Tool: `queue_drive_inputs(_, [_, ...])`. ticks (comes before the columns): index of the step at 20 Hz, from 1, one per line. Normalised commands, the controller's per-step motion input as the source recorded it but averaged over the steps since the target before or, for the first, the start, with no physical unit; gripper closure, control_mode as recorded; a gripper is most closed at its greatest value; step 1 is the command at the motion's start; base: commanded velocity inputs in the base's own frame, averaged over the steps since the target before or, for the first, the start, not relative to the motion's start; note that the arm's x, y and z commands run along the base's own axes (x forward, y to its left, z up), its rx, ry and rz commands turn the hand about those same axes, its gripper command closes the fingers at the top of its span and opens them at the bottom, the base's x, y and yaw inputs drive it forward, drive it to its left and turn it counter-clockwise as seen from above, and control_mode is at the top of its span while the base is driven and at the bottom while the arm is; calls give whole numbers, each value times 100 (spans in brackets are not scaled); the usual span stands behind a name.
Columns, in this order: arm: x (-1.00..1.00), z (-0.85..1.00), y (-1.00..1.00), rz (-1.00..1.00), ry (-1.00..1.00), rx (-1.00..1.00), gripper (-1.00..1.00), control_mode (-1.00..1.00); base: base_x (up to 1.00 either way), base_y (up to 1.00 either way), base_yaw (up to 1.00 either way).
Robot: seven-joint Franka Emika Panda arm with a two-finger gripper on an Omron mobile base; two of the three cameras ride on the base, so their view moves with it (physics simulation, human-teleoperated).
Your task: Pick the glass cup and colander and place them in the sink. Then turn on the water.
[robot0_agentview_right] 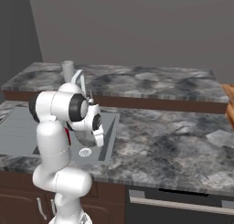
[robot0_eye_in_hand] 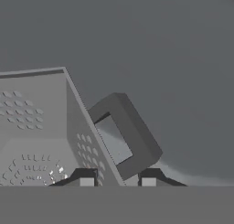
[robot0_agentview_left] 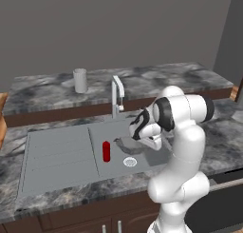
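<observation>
Colander point(robot0_agentview_left: 124, 144) in sink point(robot0_agentview_left: 57, 156) basin (beside drain); glass cup point(robot0_agentview_left: 80, 80) on back counter point(robot0_agentview_left: 42, 92).

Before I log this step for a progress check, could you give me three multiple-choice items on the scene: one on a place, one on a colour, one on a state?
1. Where is the glass cup?
A. in the sink basin
B. on the back counter behind the faucet
C. held by the robot

2. What colour is the small cylinder standing in the sink?
A. red
B. blue
C. green

3. What is the faucet doing?
A. running a blue stream
B. running no water
C. lying detached in the basin

Answers:
1. B: the cup stands upright on the rear counter.
2. A: it shows red beside the drain.
3. B: no stream falls from the spout, while the gripper has its jaws astride the colander wall down in the basin.
</observation>
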Motion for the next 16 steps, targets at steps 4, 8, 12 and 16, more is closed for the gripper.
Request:
queue_drive_inputs(4, [3, -28, 55, -8, 0, 2, 100, -100, 0, 0, 0])
queue_drive_inputs(8, [0, -44, -3, 0, -12, -1, 100, -100, 0, 0, 0])
queue_drive_inputs(12, [0, -32, -13, 2, -24, -4, 100, -100, 0, 0, 0])
queue_drive_inputs(16, [6, -30, 0, 1, -21, -5, 100, -100, 0, 0, 0])
